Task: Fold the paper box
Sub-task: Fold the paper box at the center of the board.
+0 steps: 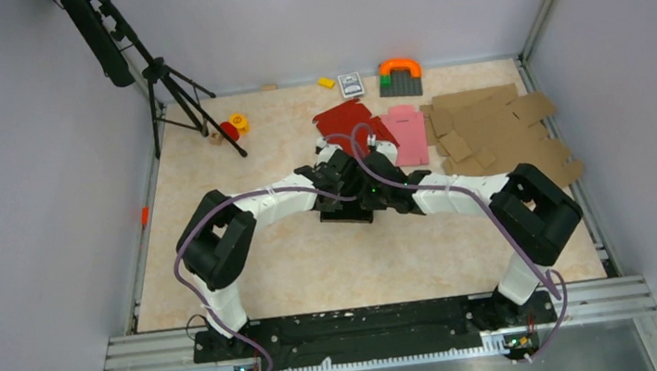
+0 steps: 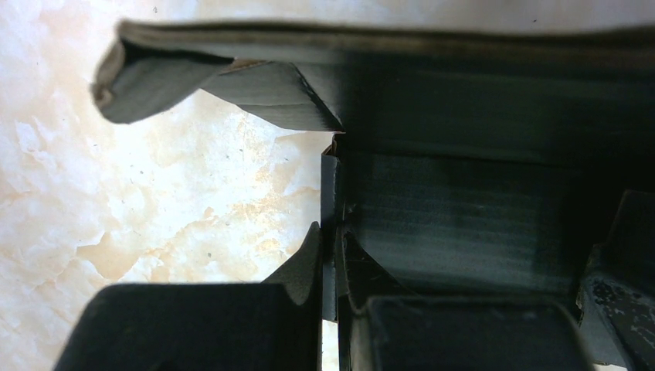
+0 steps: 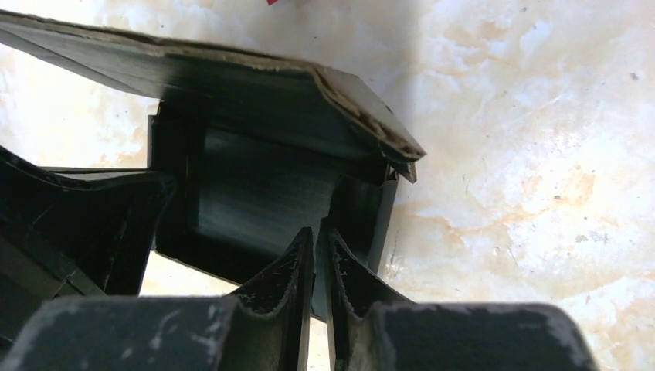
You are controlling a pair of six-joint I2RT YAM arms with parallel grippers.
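Observation:
The black paper box [image 1: 344,210] sits partly folded at the table's middle, where both arms meet over it. My left gripper [image 1: 334,172] is shut on one thin upright wall of the box. In the left wrist view that gripper [image 2: 332,249] pinches the wall edge-on, with the box's inside [image 2: 463,209] to its right and a bent flap [image 2: 154,77] above. My right gripper [image 1: 383,185] is at the box's right side. In the right wrist view that gripper [image 3: 320,255] holds a slim edge of the box [image 3: 255,193] between nearly closed fingers, under a raised flap [image 3: 255,77].
Behind the arms lie a red blank [image 1: 347,122], a pink blank [image 1: 408,134] and several brown cardboard blanks [image 1: 496,129]. Small toys [image 1: 399,71] line the back edge. A tripod [image 1: 169,92] stands at the back left. Metal rails frame the table.

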